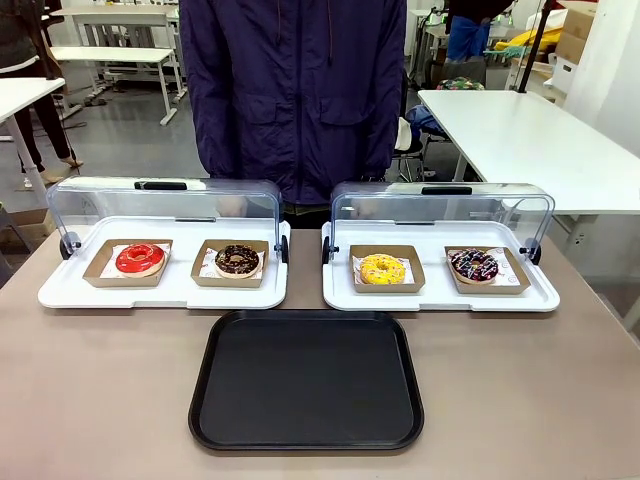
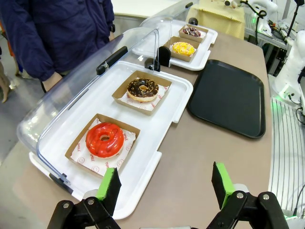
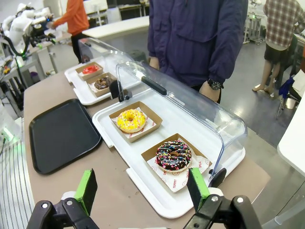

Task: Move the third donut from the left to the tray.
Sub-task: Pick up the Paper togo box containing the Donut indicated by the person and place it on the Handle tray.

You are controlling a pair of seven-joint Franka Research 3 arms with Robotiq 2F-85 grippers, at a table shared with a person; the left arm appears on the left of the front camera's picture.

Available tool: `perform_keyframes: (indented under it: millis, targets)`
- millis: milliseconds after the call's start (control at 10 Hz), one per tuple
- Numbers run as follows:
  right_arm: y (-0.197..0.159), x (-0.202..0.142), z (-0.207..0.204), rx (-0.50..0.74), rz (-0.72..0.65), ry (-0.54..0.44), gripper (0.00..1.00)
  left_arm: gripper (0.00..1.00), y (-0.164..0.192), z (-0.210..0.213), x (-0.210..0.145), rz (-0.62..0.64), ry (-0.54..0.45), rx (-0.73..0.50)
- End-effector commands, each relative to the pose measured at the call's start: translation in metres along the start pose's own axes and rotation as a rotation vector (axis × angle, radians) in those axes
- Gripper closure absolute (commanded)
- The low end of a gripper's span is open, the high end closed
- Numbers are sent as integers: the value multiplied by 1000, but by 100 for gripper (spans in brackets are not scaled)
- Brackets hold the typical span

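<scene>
One black tray (image 1: 305,385); four donuts (image 1: 140,258), yellow donut (image 1: 382,269) third; two display trays (image 1: 170,296).

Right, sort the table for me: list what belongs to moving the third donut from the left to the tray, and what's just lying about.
Part of the job:
yellow-iced donut
black tray

Lying about:
red-iced donut
nut-topped chocolate donut
sprinkled chocolate donut
left white display tray
right white display tray, apart from holding the yellow one
</scene>
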State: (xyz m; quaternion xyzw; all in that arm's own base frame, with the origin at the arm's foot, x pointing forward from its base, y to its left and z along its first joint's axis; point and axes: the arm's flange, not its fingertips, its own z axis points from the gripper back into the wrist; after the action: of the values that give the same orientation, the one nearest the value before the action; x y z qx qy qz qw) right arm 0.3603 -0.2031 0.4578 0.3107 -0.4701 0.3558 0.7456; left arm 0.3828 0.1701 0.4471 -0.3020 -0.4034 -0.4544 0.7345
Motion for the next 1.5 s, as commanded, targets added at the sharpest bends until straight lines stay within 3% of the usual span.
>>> perform_keyframes:
  millis: [0, 1400]
  targets:
    - [-2, 1, -1, 0, 21, -25, 0, 0, 1, 2, 1, -8, 2, -3]
    - [-2, 1, -1, 0, 21, -25, 0, 0, 1, 2, 1, -8, 2, -3]
